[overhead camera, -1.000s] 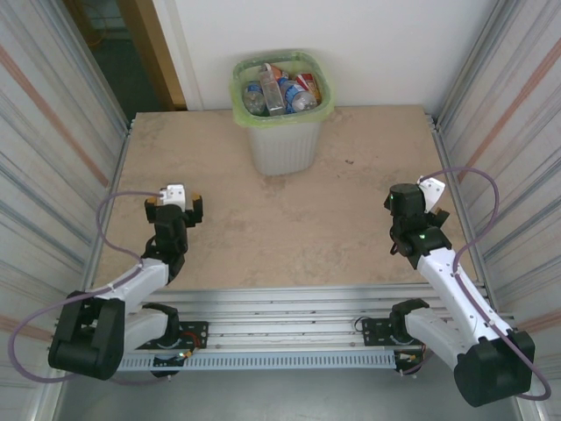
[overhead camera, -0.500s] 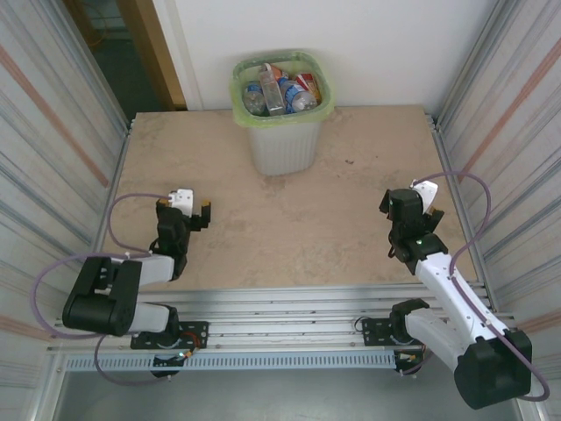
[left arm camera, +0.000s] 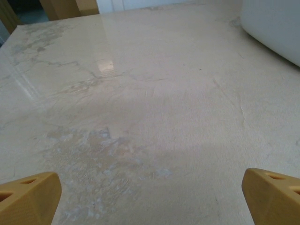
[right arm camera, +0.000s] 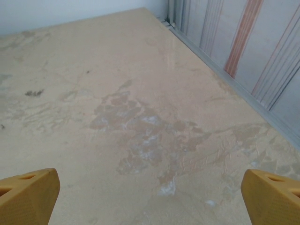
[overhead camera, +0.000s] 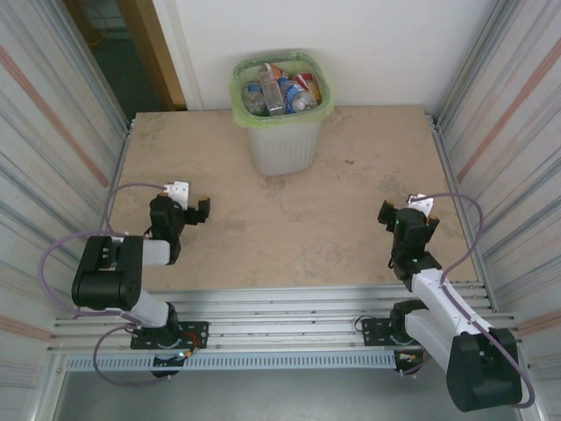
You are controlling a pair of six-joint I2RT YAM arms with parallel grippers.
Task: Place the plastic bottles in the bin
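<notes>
The bin (overhead camera: 282, 140), translucent grey-white with a light green liner, stands at the far middle of the table against the wall. Several crushed plastic bottles (overhead camera: 280, 88) lie inside it, with blue, red and clear parts showing. My left gripper (overhead camera: 180, 204) sits low at the near left of the table, open and empty. My right gripper (overhead camera: 408, 213) sits low at the near right, also open and empty. In the left wrist view the left gripper (left arm camera: 150, 199) frames bare tabletop, with a corner of the bin (left arm camera: 276, 28) at the upper right. The right gripper (right arm camera: 150, 197) frames bare, stained tabletop.
The beige marble-look table (overhead camera: 289, 228) is walled by striped, fabric-like sheets on the left (overhead camera: 53, 158) and right (overhead camera: 517, 132). The right sheet's base rail (right arm camera: 220, 70) runs close beside the right gripper. An aluminium rail frame (overhead camera: 280, 307) lines the near edge.
Both grippers have come lower; the left elbow swung up beside its base. Both grippers stayed open and empty.
</notes>
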